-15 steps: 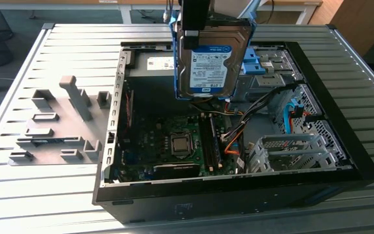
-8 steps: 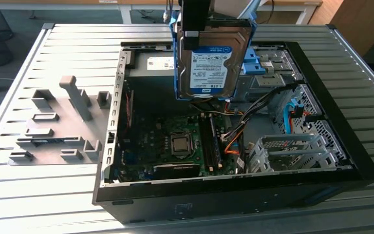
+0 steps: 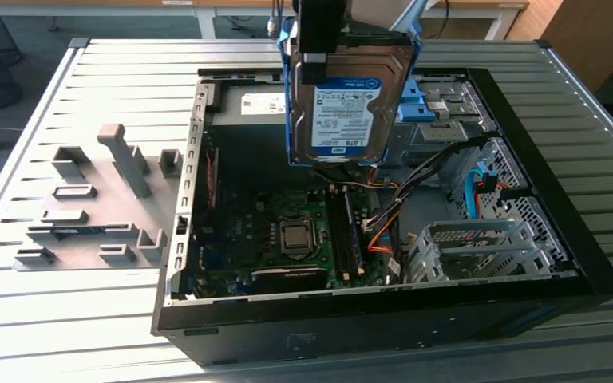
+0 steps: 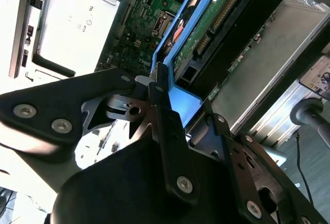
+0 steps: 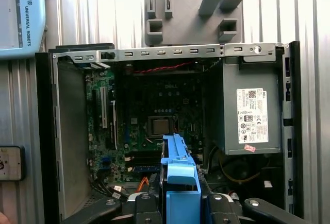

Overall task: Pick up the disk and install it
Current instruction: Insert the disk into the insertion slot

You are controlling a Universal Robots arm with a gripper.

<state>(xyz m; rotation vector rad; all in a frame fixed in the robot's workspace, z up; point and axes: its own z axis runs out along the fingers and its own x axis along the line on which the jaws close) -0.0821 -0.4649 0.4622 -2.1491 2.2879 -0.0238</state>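
The disk (image 3: pixel 344 100), a silver drive with a white-and-blue label in a blue carrier rail, hangs upright over the open computer case (image 3: pixel 562 263). My gripper (image 3: pixel 322 36) is shut on its upper edge. In the second wrist view the black fingers (image 4: pixel 161 105) clamp the blue rail of the disk (image 4: pixel 216 23), whose green circuit board side faces the camera. The first wrist view has the disk's blue rail (image 5: pixel 180 175) edge-on above the motherboard (image 5: pixel 154 121). The disk is held clear of the case, above its rear middle part.
Inside the case lie the motherboard (image 3: pixel 285 239), a grey power-supply box with a white sticker (image 5: pixel 252 116) and a grey drive bay with a blue bracket (image 3: pixel 434 108). A grey fixture plate (image 3: pixel 93 199) lies on the slatted table at the exterior view's left. A teach pendant (image 5: pixel 20 18) rests nearby.
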